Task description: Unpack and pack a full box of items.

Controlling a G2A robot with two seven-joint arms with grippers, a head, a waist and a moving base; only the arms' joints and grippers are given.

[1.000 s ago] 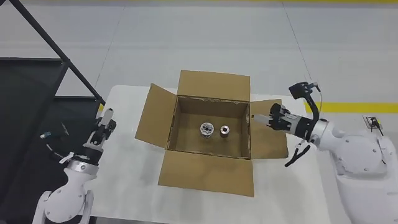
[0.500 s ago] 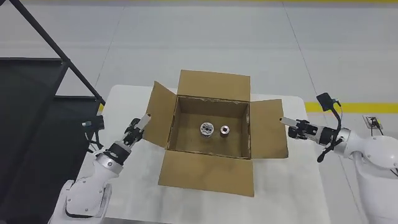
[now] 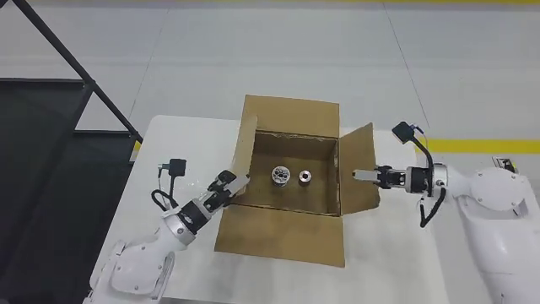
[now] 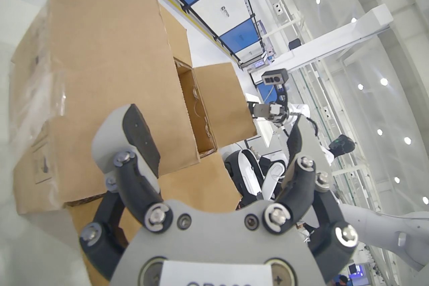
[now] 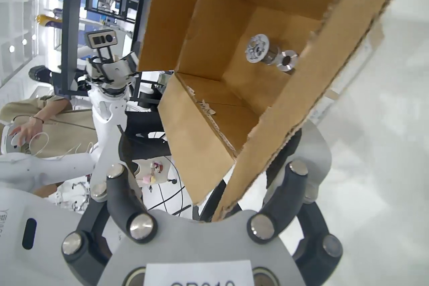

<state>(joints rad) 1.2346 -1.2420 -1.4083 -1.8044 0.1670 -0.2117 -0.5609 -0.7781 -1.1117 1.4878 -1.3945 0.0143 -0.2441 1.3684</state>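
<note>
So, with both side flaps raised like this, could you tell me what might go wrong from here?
1. The right flap runs unclamped between the open fingers of the right gripper, so it may slip out, or snag and tear.
2. The left gripper is open at the left flap. Uneven pushing could slide the box across the table, since it probably weighs little with just two metal parts inside.

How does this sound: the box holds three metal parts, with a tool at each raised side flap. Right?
Not quite: the box holds two metal parts, not three, as the top view shows. The left tool and right tool are each at a raised side flap.
</note>
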